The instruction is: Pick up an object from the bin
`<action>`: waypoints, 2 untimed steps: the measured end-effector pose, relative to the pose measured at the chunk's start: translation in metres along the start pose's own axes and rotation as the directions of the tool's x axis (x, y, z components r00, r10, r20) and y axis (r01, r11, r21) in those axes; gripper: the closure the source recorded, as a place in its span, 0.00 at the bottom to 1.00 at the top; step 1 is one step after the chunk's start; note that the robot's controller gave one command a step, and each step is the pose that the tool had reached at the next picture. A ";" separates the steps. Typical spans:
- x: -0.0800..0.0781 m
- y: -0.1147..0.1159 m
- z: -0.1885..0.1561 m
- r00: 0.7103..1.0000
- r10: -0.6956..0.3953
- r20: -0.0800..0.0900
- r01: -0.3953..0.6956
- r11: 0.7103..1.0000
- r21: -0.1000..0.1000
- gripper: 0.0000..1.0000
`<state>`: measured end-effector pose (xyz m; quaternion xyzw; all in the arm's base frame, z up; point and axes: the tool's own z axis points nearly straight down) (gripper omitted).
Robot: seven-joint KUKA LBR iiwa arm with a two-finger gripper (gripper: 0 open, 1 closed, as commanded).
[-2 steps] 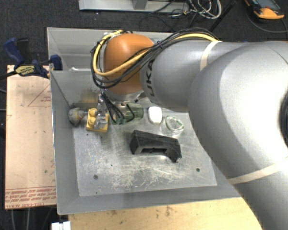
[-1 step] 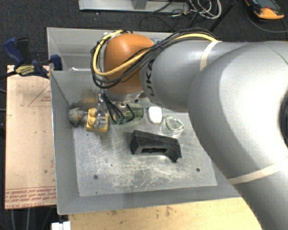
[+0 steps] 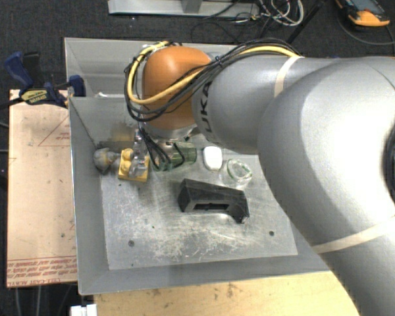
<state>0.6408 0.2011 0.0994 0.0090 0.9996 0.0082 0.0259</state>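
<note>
Yellow block at the left of the bin sits under the end effector, whose opening cannot be told; centring before lifting straight seems wise.

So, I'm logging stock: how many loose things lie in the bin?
6. In a row, left to right: grey lump, yellow piece, green piece, white piece, clear piece; black block nearer front. The arm may hide more.

One each: ball, yellow block, green piece, cap, cup, bracket.
</note>
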 end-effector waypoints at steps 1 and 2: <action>0.000 0.000 0.000 1.000 0.000 0.000 0.000 1.000 0.000 1.00; 0.000 0.000 0.000 1.000 0.000 0.000 0.000 1.000 0.000 1.00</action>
